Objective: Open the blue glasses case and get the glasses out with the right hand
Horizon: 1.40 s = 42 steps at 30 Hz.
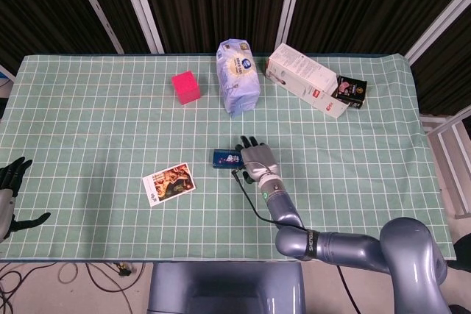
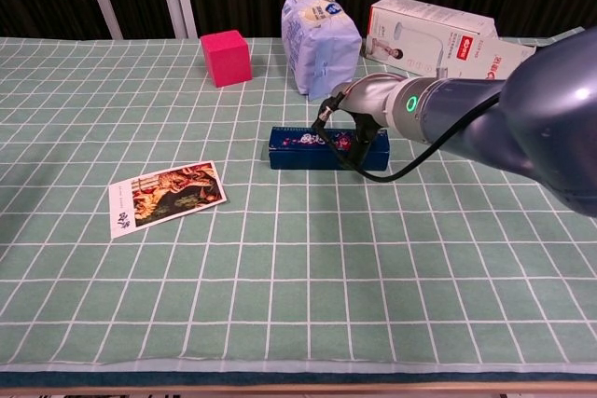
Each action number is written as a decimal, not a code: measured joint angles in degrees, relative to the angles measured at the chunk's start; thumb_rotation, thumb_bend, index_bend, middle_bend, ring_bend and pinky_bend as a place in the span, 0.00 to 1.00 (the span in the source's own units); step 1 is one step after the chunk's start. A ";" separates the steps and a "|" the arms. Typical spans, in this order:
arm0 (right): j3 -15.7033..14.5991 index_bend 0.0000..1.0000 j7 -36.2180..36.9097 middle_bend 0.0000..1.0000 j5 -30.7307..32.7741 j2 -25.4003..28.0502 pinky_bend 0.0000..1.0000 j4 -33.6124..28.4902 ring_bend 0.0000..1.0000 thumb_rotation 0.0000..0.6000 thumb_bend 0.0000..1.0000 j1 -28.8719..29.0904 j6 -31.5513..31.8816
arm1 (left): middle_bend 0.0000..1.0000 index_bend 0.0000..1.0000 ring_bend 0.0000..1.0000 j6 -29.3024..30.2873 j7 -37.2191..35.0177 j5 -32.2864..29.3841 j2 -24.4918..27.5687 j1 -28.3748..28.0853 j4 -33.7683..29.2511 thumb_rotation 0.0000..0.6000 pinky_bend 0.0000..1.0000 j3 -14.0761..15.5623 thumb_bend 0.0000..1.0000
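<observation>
The blue glasses case (image 1: 224,157) (image 2: 303,149) lies shut on the green checked cloth near the table's middle. My right hand (image 1: 255,159) (image 2: 357,128) rests on its right half, so only the left part shows in the head view. Its fingers (image 1: 245,143) spread over the case's top toward the far side. In the chest view a dark finger (image 2: 348,150) reaches down the case's front face. No glasses are visible. My left hand (image 1: 9,198) hangs at the lower left, over the table's left part, with its fingers apart and nothing in it.
A picture card (image 1: 168,184) (image 2: 166,197) lies left of the case. Behind it stand a pink cube (image 1: 186,87) (image 2: 226,57), a blue-white bag (image 1: 238,76) (image 2: 320,30), a white carton (image 1: 307,80) (image 2: 434,30) and a small black box (image 1: 352,90).
</observation>
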 measured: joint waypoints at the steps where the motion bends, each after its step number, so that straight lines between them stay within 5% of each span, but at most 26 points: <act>1: -0.05 0.21 0.09 0.00 -0.25 -0.22 0.24 0.44 0.00 1.00 0.47 0.17 0.06 | 0.00 0.00 0.00 0.02 -0.07 0.00 0.02 0.02 -0.01 1.00 0.00 0.00 0.00; 42: -1.02 0.26 -0.41 0.00 2.13 -2.12 0.24 3.49 0.00 1.00 0.51 2.28 0.79 | 0.00 0.00 0.00 -0.56 -1.63 -0.79 0.61 -0.01 -0.40 1.00 0.00 -0.18 0.00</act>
